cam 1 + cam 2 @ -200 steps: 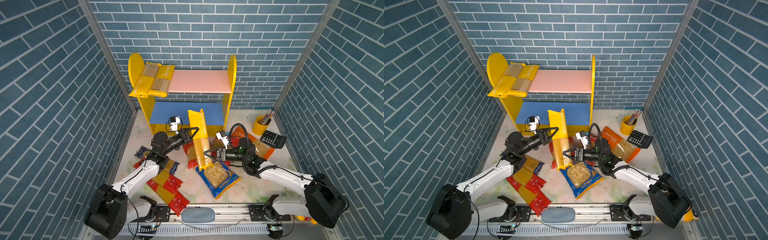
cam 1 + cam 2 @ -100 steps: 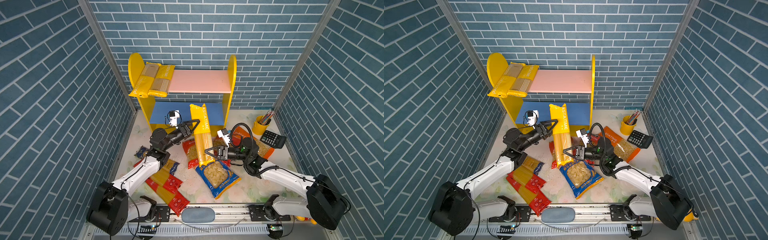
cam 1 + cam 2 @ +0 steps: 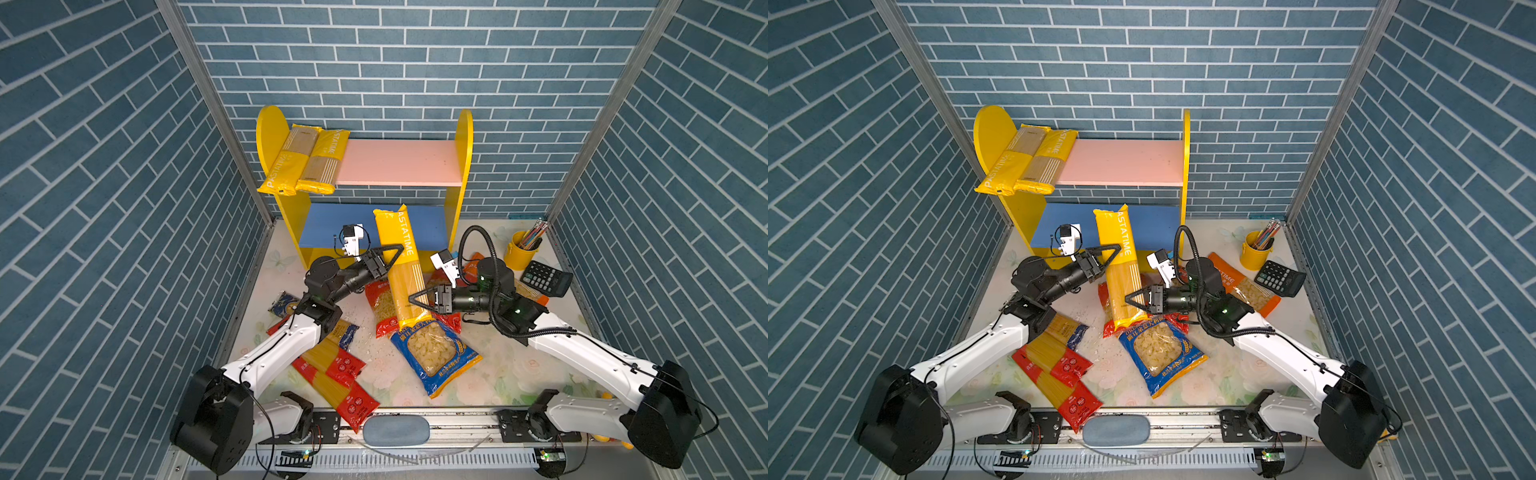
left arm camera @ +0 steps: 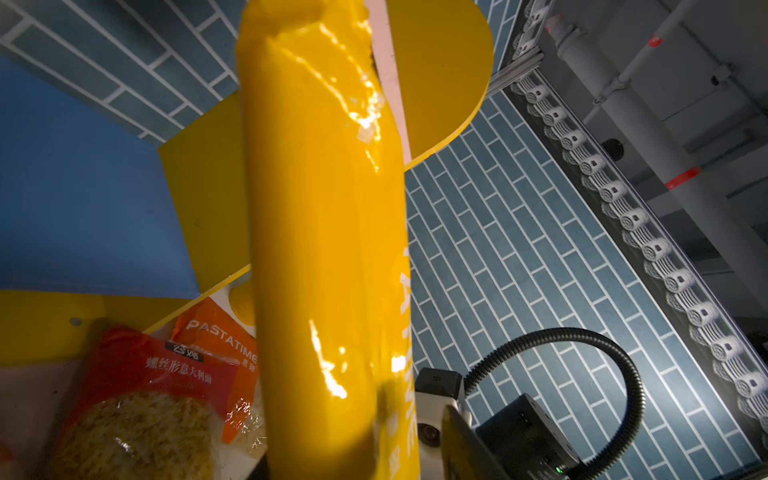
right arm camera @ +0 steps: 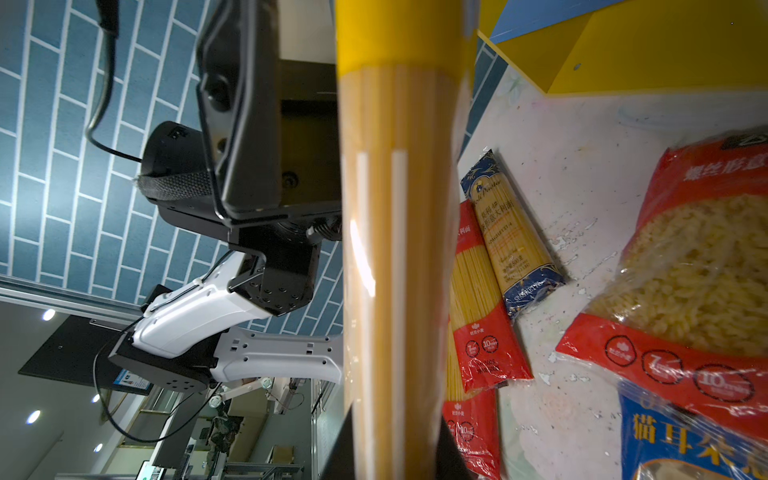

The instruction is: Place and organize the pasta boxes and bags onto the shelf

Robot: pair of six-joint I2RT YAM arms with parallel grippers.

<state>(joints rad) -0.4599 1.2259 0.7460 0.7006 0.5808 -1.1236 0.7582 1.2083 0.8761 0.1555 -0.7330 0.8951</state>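
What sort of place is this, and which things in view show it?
Probably a staged robot test cell, not a real pantry: printed blue-brick walls, two robot arms on a rail, a small shelf, a yellow spaghetti pack.

In both wrist views the yellow spaghetti pack (image 4: 324, 249) runs off frame at both ends. In a top view my left arm (image 3: 282, 345) covers most of the dark-blue spaghetti pack (image 3: 284, 302) at its 8 o'clock, and my right arm (image 3: 582, 353) covers most of the orange pasta bag (image 3: 471, 266) at 3 o'clock.
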